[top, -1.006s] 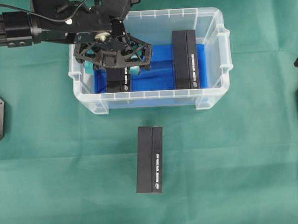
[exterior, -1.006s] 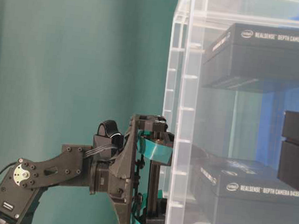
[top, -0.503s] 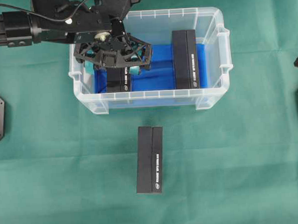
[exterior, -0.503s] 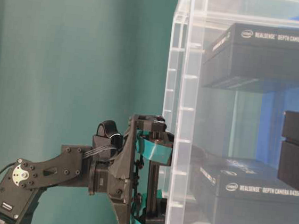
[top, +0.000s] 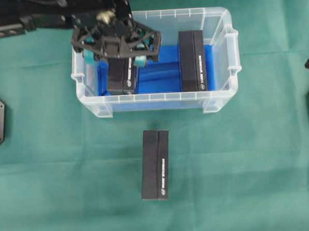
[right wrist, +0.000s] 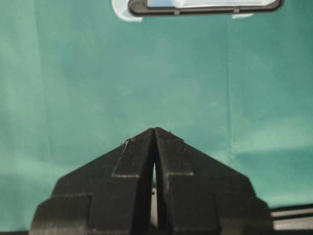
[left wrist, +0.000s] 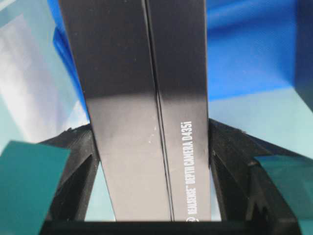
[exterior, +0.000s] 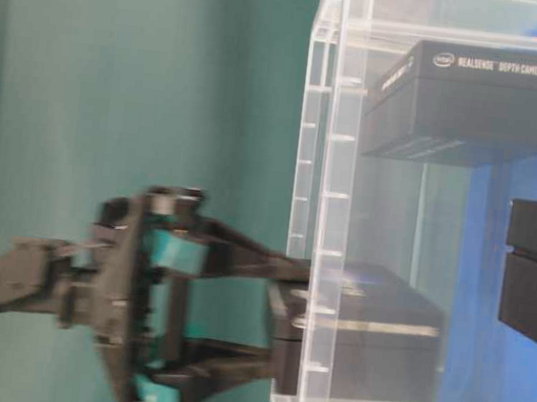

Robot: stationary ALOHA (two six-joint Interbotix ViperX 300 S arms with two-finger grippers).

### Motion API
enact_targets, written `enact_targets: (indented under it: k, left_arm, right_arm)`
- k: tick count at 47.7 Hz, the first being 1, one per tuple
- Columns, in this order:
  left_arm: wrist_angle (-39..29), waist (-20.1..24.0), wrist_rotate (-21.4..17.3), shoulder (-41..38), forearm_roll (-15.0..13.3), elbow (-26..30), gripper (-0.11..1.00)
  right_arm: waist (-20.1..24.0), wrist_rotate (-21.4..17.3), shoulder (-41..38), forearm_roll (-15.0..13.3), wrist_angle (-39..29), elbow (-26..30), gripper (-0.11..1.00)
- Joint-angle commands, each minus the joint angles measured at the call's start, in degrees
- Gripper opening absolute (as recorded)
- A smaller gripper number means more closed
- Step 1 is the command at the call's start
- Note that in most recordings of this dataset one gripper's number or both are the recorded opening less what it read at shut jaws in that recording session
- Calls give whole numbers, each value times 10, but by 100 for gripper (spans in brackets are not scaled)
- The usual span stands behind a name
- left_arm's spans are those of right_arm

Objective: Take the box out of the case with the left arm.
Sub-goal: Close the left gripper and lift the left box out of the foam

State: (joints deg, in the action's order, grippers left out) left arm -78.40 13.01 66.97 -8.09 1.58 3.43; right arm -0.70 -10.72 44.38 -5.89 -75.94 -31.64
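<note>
My left claw (left wrist: 151, 215) pinches the box (left wrist: 146, 112) across its width, one finger against each long side, the teal pads (left wrist: 29, 181) sitting further back on the frame. The box is in the left part of the case (top: 223, 99), its middle held in my claw above the blue cloth (top: 160, 76). From table level its lifted end looks just past the clear wall, though blur makes that hard to judge. The other box in the case (top: 192, 62) lies well apart to the right, and a third box (top: 155, 164) rests on the green table cloth (top: 261, 167) in front of the case.

As I judge it, the step is the lift-out. I should hold this squeeze steady, rise straight until the whole box clears the rim, and only then swing outward; a tilted box could catch its trailing end on the wall or drag the cloth up with it.

My right claw (right wrist: 154, 147) is pressed together and empty, hanging over bare table cloth.
</note>
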Motion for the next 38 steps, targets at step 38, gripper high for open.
enact_targets:
  k: [38]
  left_arm:
    - [-159, 1, -1, 48, 10, 183, 61]
  right_arm:
    - [-1, -1, -1, -1, 4, 17, 0]
